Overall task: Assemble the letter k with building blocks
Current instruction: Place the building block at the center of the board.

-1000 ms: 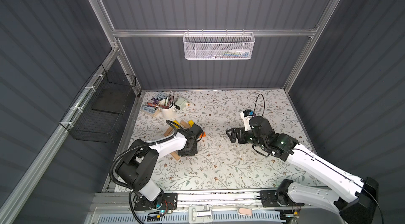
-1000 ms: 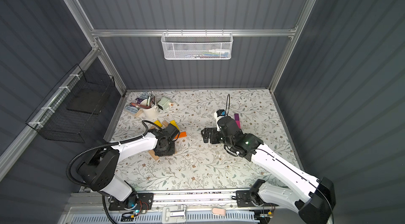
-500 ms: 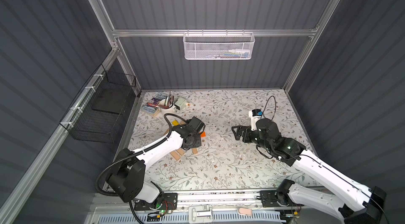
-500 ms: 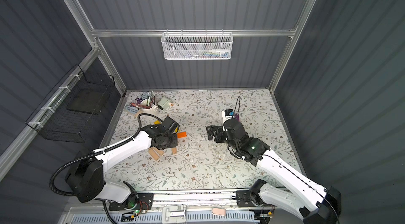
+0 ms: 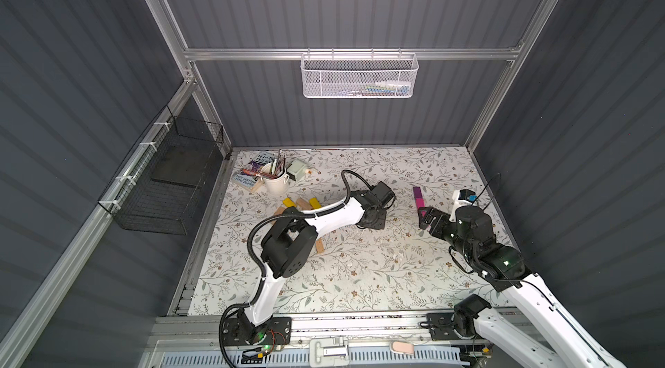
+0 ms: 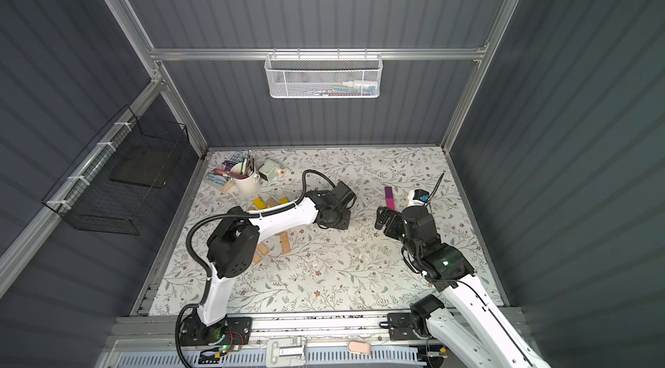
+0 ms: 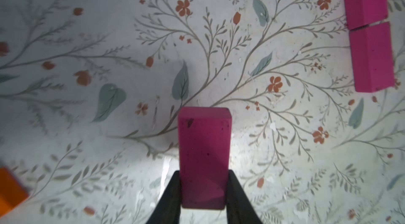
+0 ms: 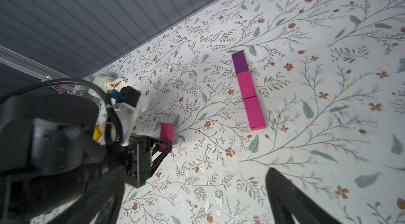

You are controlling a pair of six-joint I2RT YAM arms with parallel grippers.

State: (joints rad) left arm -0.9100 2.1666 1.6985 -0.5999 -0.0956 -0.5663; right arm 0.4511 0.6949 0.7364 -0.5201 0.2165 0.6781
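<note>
Jaws on the left arm are clamped on one end of a pink block (image 7: pixel 203 157) above mid-bench (image 5: pixel 360 276), to the right of the cup (image 5: pixel 275 182) and the loose blocks (image 5: pixel 304 203). Whether the block's free end touches the surface cannot be told. Further right lies a straight row, end to end: a purple block (image 8: pixel 240 62), then two pink ones (image 8: pixel 246 85) (image 8: pixel 255 113), probably the K's stem. Right jaws stand wide apart and hold nothing, well above the table.

Held only by its end, the pink block could pivot in the grip as it is set down and land crooked. If it is pushed too far toward the row, it could knock the stem out of line.

A second ago the left jaws were low over the loose blocks near the cup. They have since swung across to the middle. The right arm has drawn back to the right, uncovering the row.
</note>
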